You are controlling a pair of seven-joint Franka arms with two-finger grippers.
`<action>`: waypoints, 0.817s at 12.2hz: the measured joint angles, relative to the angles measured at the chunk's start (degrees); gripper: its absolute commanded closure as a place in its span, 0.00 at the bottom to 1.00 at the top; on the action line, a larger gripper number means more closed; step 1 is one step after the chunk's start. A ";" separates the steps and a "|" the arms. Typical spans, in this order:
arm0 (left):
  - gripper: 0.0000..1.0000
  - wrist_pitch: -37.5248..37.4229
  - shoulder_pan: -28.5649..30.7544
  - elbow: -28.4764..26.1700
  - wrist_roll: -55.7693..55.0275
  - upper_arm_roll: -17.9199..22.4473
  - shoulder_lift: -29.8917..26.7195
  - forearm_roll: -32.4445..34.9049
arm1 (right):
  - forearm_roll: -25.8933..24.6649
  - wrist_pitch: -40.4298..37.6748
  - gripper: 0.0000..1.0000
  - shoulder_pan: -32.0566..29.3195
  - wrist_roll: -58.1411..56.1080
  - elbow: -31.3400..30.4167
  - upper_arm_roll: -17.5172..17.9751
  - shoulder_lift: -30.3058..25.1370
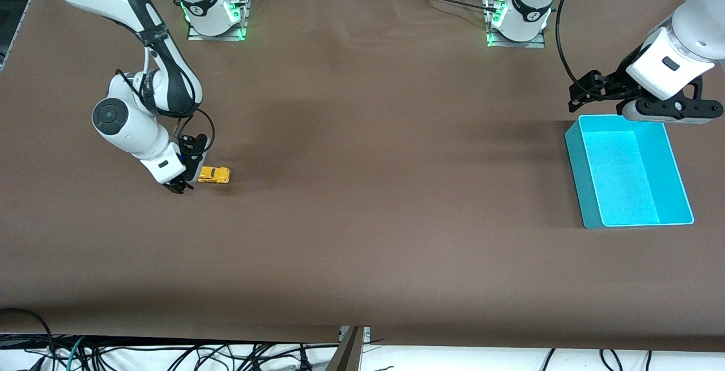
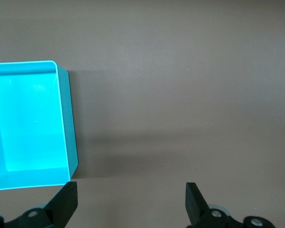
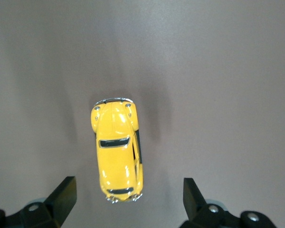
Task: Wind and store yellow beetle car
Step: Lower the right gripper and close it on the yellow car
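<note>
Brown cloth covers the bench (image 1: 362, 235). Nothing is done yet: the yellow car (image 1: 214, 174) stands on the cloth toward the right arm's end, not wound, and the blue box (image 1: 589, 190) is empty. The right gripper (image 1: 180, 185) hangs low just beside the car, fingers spread. The left gripper (image 1: 589, 92) waits over the box's edge, also spread.

My right gripper (image 1: 180, 185) hangs low toward the right arm's table end, jaws wide; my left gripper (image 1: 589, 94), seemingly higher, waits open.
</note>
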 measured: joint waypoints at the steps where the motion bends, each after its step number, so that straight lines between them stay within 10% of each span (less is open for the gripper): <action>1: 0.00 -0.01 -0.24 0.00 0.00 -0.10 0.03 0.00 | 0.00 1.23 0.01 0.10 -1.28 0.00 0.15 0.77; 10: 0.00 0.16 -0.67 0.06 0.01 0.19 0.58 0.04 | -0.02 6.47 0.03 1.52 -5.99 -1.13 0.87 2.82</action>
